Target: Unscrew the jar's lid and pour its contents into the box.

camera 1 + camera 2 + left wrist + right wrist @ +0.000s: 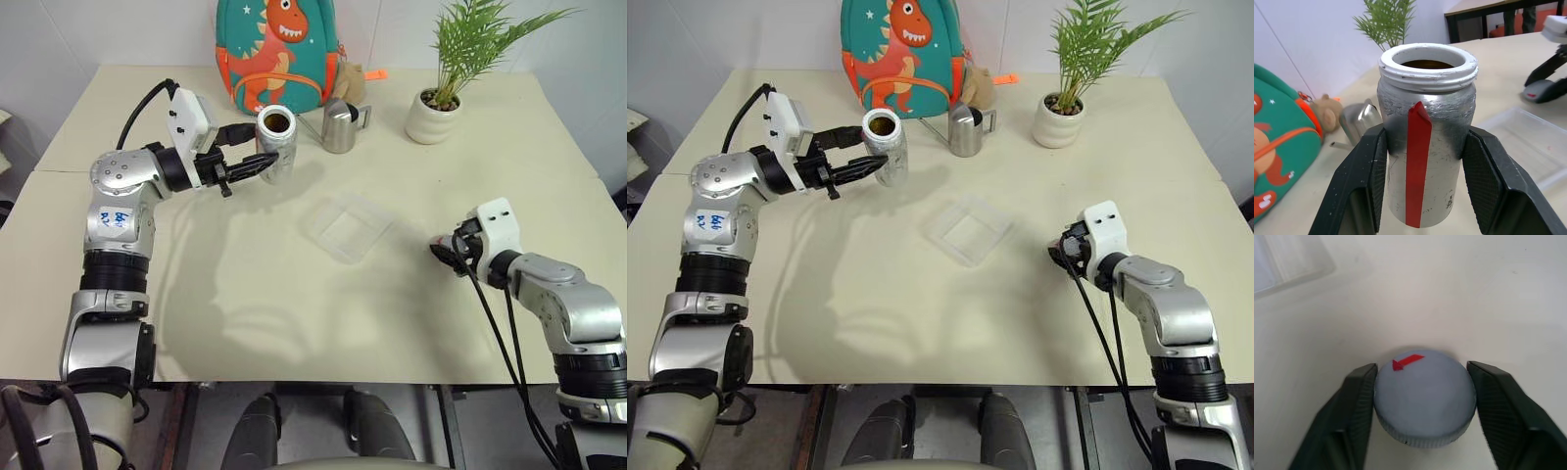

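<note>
Beige table (294,304); uncapped silver jar (1425,132), red stripe

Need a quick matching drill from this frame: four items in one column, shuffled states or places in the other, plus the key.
1. jar
2. lid
3. box
4. pitcher

A. on the table between the right gripper's fingers
B. clear, lying mid-table
C. open-topped, clamped in the left gripper
D. standing beside the backpack

Pairs: 1-C, 2-A, 3-B, 4-D
</note>
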Robot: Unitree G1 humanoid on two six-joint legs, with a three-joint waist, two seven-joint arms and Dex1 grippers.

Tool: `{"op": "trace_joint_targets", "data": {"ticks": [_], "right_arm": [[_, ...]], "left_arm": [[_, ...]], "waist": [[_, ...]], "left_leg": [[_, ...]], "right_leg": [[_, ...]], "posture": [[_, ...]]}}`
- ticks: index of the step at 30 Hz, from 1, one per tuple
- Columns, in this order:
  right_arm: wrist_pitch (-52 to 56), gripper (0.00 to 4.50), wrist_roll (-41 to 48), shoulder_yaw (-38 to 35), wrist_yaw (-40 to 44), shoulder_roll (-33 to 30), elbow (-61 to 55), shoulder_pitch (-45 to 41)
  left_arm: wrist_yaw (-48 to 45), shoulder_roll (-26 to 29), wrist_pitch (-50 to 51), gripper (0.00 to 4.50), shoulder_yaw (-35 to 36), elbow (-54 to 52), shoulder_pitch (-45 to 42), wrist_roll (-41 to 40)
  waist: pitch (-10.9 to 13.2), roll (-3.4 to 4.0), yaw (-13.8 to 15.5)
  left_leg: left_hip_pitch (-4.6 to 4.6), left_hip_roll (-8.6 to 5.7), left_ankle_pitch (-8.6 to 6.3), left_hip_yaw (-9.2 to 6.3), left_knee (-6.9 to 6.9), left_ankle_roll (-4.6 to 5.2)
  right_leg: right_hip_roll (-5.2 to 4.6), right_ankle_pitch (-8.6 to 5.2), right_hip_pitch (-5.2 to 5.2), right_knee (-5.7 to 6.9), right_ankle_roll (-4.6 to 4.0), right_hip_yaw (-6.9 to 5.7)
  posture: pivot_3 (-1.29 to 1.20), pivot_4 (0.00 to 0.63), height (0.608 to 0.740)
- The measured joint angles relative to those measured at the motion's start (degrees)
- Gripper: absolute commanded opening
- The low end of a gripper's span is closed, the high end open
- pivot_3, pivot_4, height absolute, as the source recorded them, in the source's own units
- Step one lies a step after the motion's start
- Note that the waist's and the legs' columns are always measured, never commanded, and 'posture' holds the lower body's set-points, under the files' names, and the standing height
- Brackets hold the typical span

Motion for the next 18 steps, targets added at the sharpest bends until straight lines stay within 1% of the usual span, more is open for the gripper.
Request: {"op": "trace_joint_targets", "data": {"ticks": [1, 7, 10, 12, 15, 18], "right_arm": [[0.2, 4.48, 0.2, -0.4, 0.2, 0.0, -0.5, 0.4], [-0.3, 4.48, 2.2, -2.5, 3.3, -0.7, -4.7, 2.6], [-2.5, 4.48, 4.6, -5.2, 7.6, -2.6, -7.8, 4.4], [-3.6, 4.48, 8.6, -7.9, 12.0, -3.3, -11.5, 5.7], [-3.6, 4.48, 16.7, -11.1, 19.6, -5.2, -18.4, 8.7], [-3.5, 4.48, 19.7, -11.8, 22.1, -7.0, -19.9, 9.6]], "left_arm": [[0.0, -0.1, -0.9, 1.93, -0.2, 0.9, -0.5, 0.5], [0.0, -1.3, -5.7, 1.93, -1.8, 3.5, -2.7, 2.1], [-0.1, -1.6, -9.8, 1.93, -3.0, 5.4, -3.5, 4.1], [0.2, -2.1, -13.9, 1.93, -4.1, 7.5, -4.3, 6.2], [2.5, -3.3, -23.4, 1.93, -7.1, 11.6, -6.2, 11.8], [8.3, -3.2, -34.6, 1.93, -11.5, 17.0, -9.2, 20.7]], "waist": [[0.0, 0.0, -0.1], [0.0, 0.0, 0.0], [0.0, 0.0, 0.1], [0.0, 0.0, 0.1], [0.0, -0.02, 0.6], [0.0, -0.03, 1.1]], "left_leg": [[0.0, 0.0, 0.0, 0.0, 0.01, 0.0], [0.0, -0.01, 0.0, 0.01, 0.02, 0.0], [-0.01, -0.01, 0.0, 0.01, 0.01, 0.0], [0.0, 0.0, 0.0, 0.01, 0.02, 0.0], [-0.01, -0.01, 0.0, 0.01, 0.05, 0.0], [0.01, -0.03, 0.0, 0.08, 0.15, 0.01]], "right_leg": [[0.0, 0.0, 0.0, 0.01, 0.01, 0.0], [0.0, 0.01, 0.0, 0.0, 0.02, 0.01], [0.0, 0.02, 0.01, -0.03, 0.04, 0.02], [0.02, 0.02, 0.01, -0.03, 0.04, 0.01], [0.02, 0.04, 0.04, -0.06, 0.08, 0.01], [0.02, 0.15, 0.11, -0.13, 0.19, 0.08]], "posture": [[0.0, 0.15, 0.74], [0.0, 0.15, 0.74], [0.0, 0.15, 0.74], [0.0, 0.15, 0.74], [0.0, 0.15, 0.74], [0.0, 0.15, 0.74]]}}
